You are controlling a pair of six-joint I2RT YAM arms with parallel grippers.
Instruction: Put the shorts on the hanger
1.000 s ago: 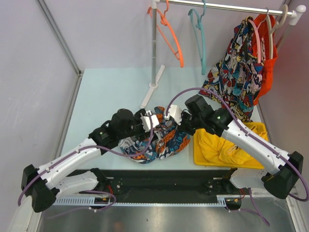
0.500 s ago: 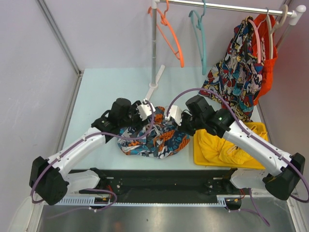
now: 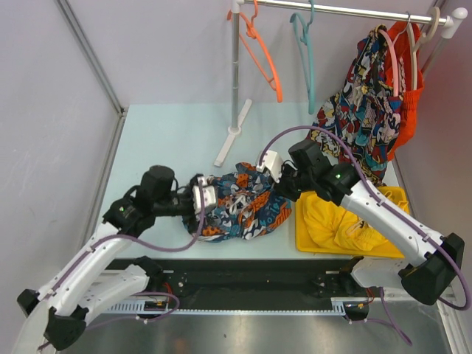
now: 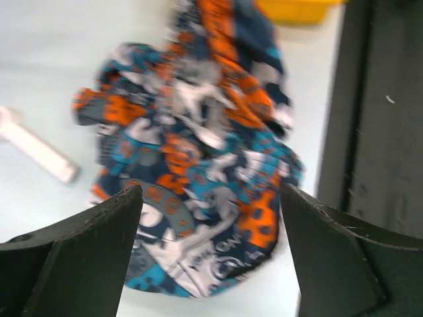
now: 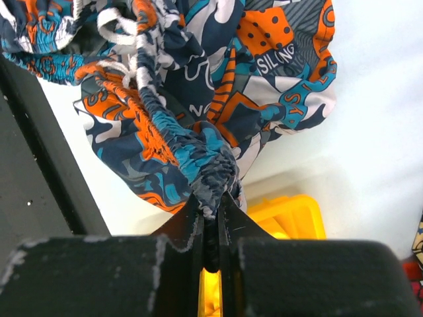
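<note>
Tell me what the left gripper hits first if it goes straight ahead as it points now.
Likely the shorts: they lie bunched directly ahead of the open left gripper, though depth is unclear.

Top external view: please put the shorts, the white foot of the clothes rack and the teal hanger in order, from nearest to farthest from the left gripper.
Measured from the left gripper:
1. The shorts, right beside it, on its right, on the table.
2. The white foot of the clothes rack, a little behind it, at mid-table.
3. The teal hanger, up on the rail at the back right.
</note>
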